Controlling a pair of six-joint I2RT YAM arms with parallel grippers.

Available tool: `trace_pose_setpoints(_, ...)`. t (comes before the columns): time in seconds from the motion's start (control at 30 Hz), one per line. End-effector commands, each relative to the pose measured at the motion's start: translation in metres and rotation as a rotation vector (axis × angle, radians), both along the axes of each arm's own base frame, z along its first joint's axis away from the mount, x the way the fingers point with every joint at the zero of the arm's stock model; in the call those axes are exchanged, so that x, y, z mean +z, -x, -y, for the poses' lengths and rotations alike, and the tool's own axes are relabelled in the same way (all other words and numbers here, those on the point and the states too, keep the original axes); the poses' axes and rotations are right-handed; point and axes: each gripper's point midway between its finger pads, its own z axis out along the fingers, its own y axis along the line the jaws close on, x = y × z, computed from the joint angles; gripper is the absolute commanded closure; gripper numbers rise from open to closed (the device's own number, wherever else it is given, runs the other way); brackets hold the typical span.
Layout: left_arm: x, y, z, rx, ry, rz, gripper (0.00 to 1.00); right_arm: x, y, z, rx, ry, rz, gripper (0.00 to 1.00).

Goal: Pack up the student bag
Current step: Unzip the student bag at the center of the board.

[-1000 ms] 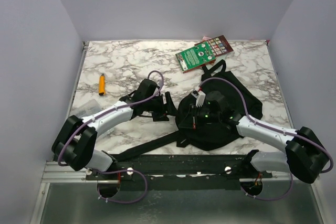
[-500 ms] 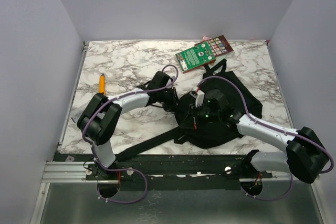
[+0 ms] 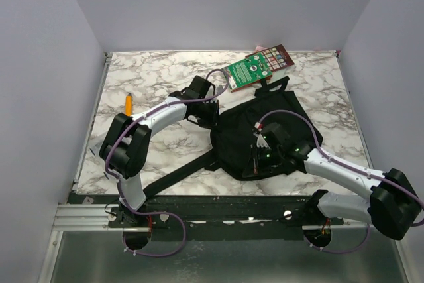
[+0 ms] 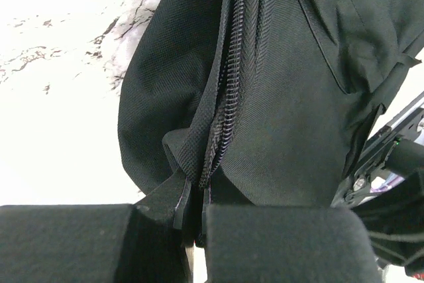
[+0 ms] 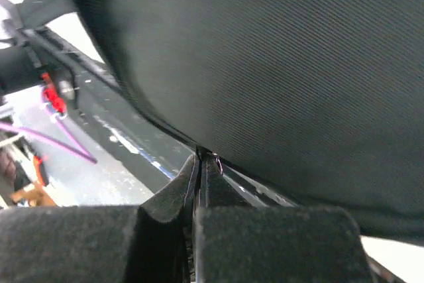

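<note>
The student bag (image 3: pixel 240 134), a soft black backpack, lies at the centre right of the marble table (image 3: pixel 159 74), one long strap (image 3: pixel 179 178) trailing to the near left. My left gripper (image 3: pixel 212 116) is at the bag's left edge. The left wrist view shows this gripper (image 4: pixel 197 193) shut on the bag's zippered seam (image 4: pixel 228 91). My right gripper (image 3: pixel 256 161) sits at the bag's near side. In the right wrist view that gripper (image 5: pixel 204 161) is shut on the lower edge of the black fabric (image 5: pixel 278 64), a small ring showing at the tips.
A green-covered book (image 3: pixel 247 71) lies just behind the bag, with a reddish patterned card or booklet (image 3: pixel 275 57) beside it. An orange pen (image 3: pixel 128 105) lies at the left. The table's metal front rail (image 3: pixel 86 213) runs along the near edge.
My left arm swung in to the bag and its jaws shut on the zippered left edge. My right gripper drew back toward the near edge, and the bag's shape shifted with it.
</note>
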Motion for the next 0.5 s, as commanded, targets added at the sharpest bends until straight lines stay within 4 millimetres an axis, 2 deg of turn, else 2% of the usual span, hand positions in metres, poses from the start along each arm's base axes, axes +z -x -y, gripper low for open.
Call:
trace_pose_setpoints(0.0,0.012,-0.017,-0.008,-0.034,-0.025,0.097,1.00,-0.039,0.025,0.061,-0.209,0.337,-0.179,0.99)
trace_pose_setpoints(0.2,0.022,-0.016,-0.011,-0.031,-0.021,0.106,1.00,-0.046,0.012,0.109,-0.366,0.587,-0.114,0.99)
trace_pose_setpoints(0.33,0.024,-0.015,-0.014,-0.035,-0.034,0.118,1.00,-0.047,0.003,0.128,-0.442,0.706,-0.089,1.00)
trace_pose_setpoints(0.4,0.024,-0.018,-0.018,-0.031,-0.052,0.127,1.00,-0.048,0.004,0.149,-0.500,0.844,-0.102,1.00)
trace_pose_setpoints(0.47,0.023,-0.018,-0.020,-0.027,-0.061,0.131,1.00,-0.048,0.004,0.160,-0.526,0.941,-0.120,0.99)
